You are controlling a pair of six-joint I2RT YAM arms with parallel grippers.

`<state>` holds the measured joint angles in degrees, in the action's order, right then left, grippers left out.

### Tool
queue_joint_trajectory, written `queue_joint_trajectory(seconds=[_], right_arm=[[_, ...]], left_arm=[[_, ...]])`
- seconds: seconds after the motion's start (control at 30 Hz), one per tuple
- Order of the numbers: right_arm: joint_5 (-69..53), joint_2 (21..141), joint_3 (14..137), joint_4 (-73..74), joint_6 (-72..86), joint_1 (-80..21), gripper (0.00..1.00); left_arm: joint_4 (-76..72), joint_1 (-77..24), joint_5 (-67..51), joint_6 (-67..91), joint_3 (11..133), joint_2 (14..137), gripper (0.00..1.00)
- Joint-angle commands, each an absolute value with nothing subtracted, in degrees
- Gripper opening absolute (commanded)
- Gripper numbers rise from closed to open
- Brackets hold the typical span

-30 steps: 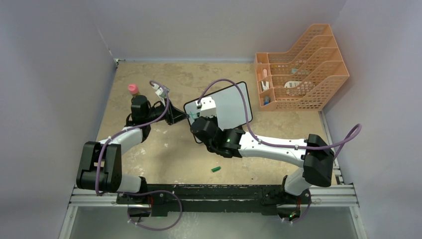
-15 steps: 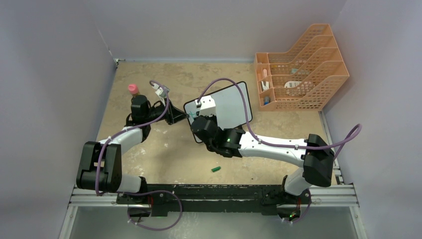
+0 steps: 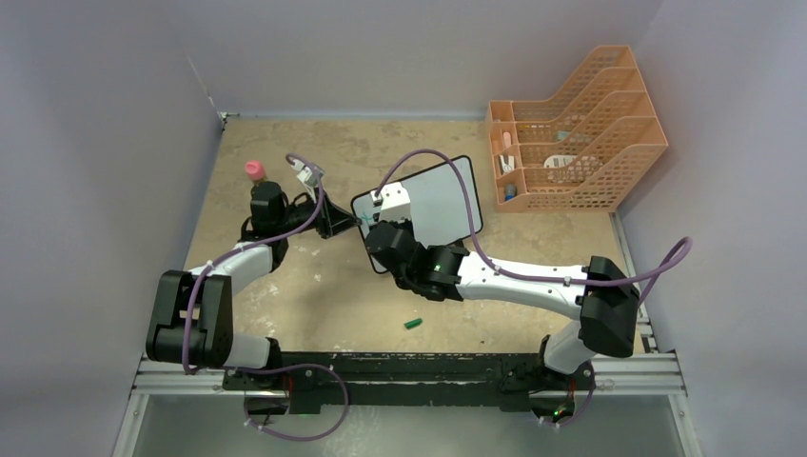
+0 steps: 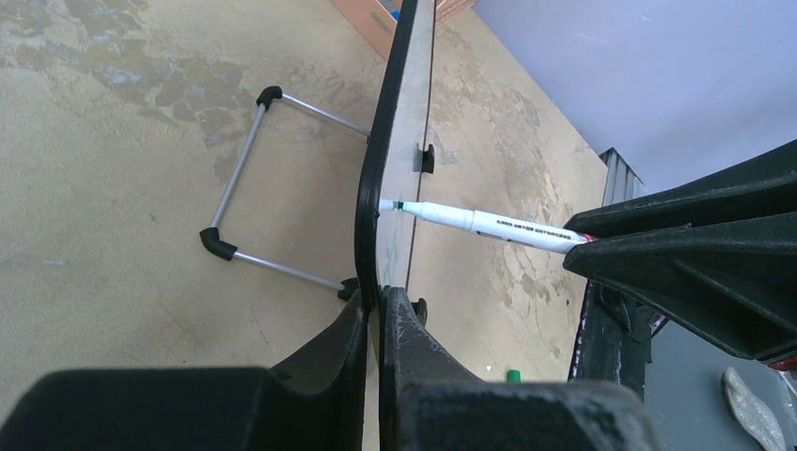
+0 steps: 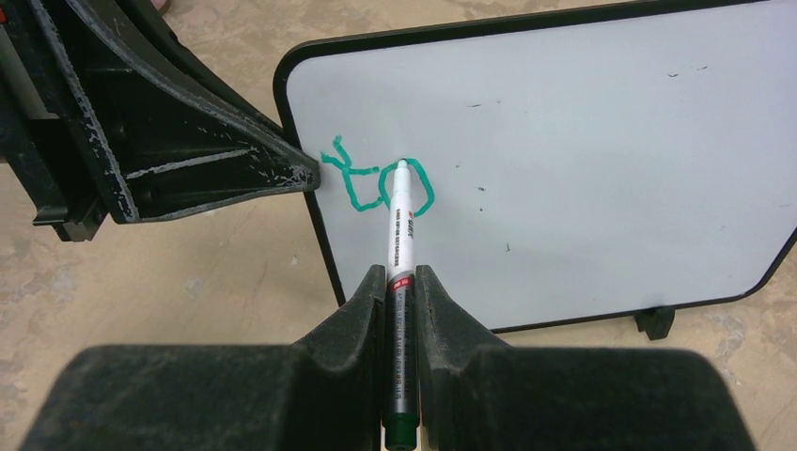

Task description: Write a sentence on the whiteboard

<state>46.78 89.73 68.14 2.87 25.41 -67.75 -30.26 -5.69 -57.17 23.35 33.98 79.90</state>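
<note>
The whiteboard stands tilted at mid-table on its wire stand. My left gripper is shut on its left edge, one finger on each face. My right gripper is shut on a white marker with a green end. The marker's tip touches the board's face near its left edge, at the top of a green loop. A second green squiggle lies just left of the loop. From the left wrist view the marker meets the board's edge side-on.
An orange mesh file rack with small items stands at the back right. A green marker cap lies on the table near the front. A pink-capped bottle stands behind the left arm. Walls close in on three sides.
The right wrist has crept a touch to the left with the marker on the board. The left arm and the whiteboard have stayed put.
</note>
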Motion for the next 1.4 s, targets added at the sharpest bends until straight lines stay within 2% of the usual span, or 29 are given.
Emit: queue_joint_trajectory(seconds=[0.0,0.5,1.37], right_arm=[[45.57,88.90,69.87,0.26,25.09,-67.15,0.00],[46.68,83.52,66.82,3.46,25.49,-67.03,0.00],[43.77,82.97,64.95,3.27,27.53,-64.34,0.00]], left_arm=[[-31.34,-6.06,-58.59,21.36,35.86,78.75,0.00],[-30.88,-6.07,-58.16,21.01,35.95,78.66,0.00],[-30.42,-6.07,-58.28,20.92,36.08,78.28,0.00]])
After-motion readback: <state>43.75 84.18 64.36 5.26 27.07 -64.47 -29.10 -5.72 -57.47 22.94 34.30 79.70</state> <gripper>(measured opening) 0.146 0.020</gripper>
